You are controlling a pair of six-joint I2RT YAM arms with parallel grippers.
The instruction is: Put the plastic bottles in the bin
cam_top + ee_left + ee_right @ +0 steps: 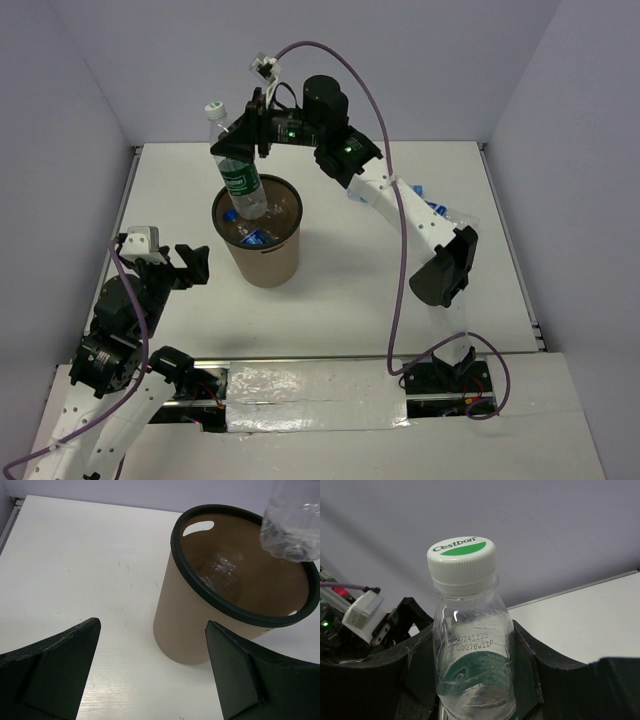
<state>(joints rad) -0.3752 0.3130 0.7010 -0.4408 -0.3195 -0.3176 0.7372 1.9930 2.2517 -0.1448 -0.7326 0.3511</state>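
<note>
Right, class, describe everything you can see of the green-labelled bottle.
The green-labelled bottle is clear, crinkly plastic with a white ribbed cap marked Cestbon in green and a printed code below the neck. The right pincer grips its upper body, holding it tilted, cap uppermost, base over the open mouth of the bin.

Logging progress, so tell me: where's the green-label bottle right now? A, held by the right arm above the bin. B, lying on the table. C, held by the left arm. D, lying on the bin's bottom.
A: the right jaws clamp the green-label bottle, its base hanging over the open bin.
</note>
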